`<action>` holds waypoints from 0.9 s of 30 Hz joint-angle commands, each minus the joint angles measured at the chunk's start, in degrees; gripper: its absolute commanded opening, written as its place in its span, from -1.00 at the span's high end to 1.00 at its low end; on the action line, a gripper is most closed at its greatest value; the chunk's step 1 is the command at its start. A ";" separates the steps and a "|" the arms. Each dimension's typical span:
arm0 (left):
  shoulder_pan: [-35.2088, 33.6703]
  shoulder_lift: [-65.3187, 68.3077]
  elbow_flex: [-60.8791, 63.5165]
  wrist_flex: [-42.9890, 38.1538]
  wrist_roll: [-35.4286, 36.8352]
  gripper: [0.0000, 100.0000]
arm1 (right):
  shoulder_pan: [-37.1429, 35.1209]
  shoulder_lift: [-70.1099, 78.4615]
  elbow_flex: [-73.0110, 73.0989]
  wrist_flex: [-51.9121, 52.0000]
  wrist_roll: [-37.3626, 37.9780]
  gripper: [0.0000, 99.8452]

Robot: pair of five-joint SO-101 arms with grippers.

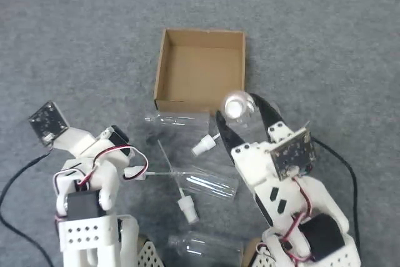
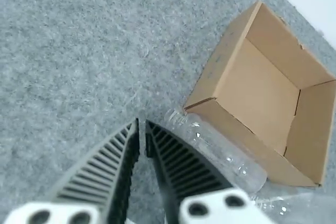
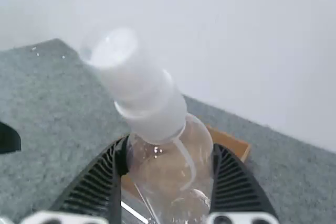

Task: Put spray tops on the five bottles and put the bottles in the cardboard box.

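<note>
At the near left of the table, the left claw is pressed together with only a thin slit between its ridged jaws, and nothing is pinched. It points over bare grey surface. A clear bottle lies just beyond its tips and to one side, on its side along the front wall of the cardboard box.

From above, a loose spray top lies just beside the left arm, its thin tube stretching toward the table's middle. The box stands toward the far edge, centred, its opening facing up. Two more loose tops lie in front of it. The second spray top is near the box-side bottle. The third spray top is nearer the front edge, just beside the middle bottle, which lies on its side between the two arms. A further bottle lies at the near edge between the arm bases.

On the right, the right claw pinches the held bottle by its shoulder. It holds the bottle off the table by the box's near right corner, the fitted top pointing upward. The overhead camera places it against the box. The right wrist camera shows the ridged jaws on both flanks and the dip tube running down inside.
</note>
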 commanded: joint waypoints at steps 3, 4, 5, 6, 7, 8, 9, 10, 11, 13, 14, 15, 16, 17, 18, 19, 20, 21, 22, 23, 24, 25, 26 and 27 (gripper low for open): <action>-0.18 -0.88 -0.57 -0.09 -0.62 0.98 | 0.40 13.32 -8.97 -4.44 0.70 0.88; -0.18 -0.88 -0.57 -0.09 -0.62 0.98 | 0.40 15.08 -9.93 -5.05 0.70 0.88; -0.18 -0.88 -0.57 -0.09 -0.62 0.98 | 0.40 16.57 -10.81 -5.76 0.70 0.88; -0.18 -0.88 -0.57 -0.09 -0.62 0.98 | 0.40 17.98 -11.69 -6.46 0.70 0.88; -0.18 -0.88 -0.57 -0.09 -0.70 0.98 | 0.31 19.47 -12.31 -7.43 0.70 0.88; -0.18 -0.88 -0.57 -0.09 -1.32 0.98 | 0.31 20.79 -12.66 -8.48 0.70 0.88; -0.18 -0.88 -0.57 -0.09 -2.20 0.98 | 0.31 22.02 -12.92 -9.80 0.70 0.88; -0.18 -0.88 -0.57 -0.09 -3.08 0.98 | 0.31 23.16 -12.92 -11.21 0.70 0.88; -0.18 -0.88 -0.57 -0.09 -3.52 0.98 | 0.31 24.31 -12.92 -12.62 0.70 0.88; -0.18 -0.88 -0.57 -0.09 -3.69 0.98 | 0.31 26.68 -12.92 -15.52 0.70 0.88; -0.18 -0.88 -0.57 -0.09 -3.69 0.98 | 0.31 27.91 -12.92 -17.01 0.70 0.88; -0.18 -0.88 -0.57 -0.09 -3.69 0.98 | 0.31 29.14 -12.92 -18.68 0.70 0.88; -0.18 -0.88 -0.48 -0.09 -3.69 0.98 | 0.31 30.55 -12.92 -20.44 0.70 0.88; -0.18 -0.88 -0.48 -0.09 -3.69 0.98 | 0.31 31.87 -13.01 -22.20 0.70 0.88; -0.18 -0.88 -0.48 -0.09 -3.69 0.98 | 0.31 33.27 -13.01 -24.13 0.70 0.88; -0.18 -0.88 -0.48 -0.09 -3.69 0.98 | 0.31 34.68 -13.01 -25.80 0.70 0.88; -0.18 -0.88 -0.48 -0.09 -3.69 0.98 | 0.31 36.00 -13.01 -27.47 0.70 0.88; -0.18 -0.88 -0.48 -0.09 -3.69 0.98 | 0.31 37.32 -13.01 -29.14 0.70 0.88; -0.18 -0.88 -0.48 -0.09 -3.78 0.98 | 0.31 38.55 -13.01 -30.73 0.70 0.88; -0.18 -0.88 -0.48 -0.09 -3.78 0.98 | 0.31 39.78 -13.19 -32.13 0.70 0.88; -0.18 -0.88 -0.40 -0.09 -3.78 0.98 | 0.31 41.10 -13.71 -33.10 0.70 0.88; -0.18 -0.88 -0.13 -0.09 -3.78 0.98 | 0.31 42.59 -14.59 -33.63 0.70 0.88; -0.18 -0.88 -0.04 -0.09 -3.78 0.98 | 0.31 44.09 -15.74 -33.98 0.70 0.88; -0.18 -0.88 -0.04 -0.09 -3.78 0.98 | 0.31 45.76 -17.05 -34.15 0.62 0.88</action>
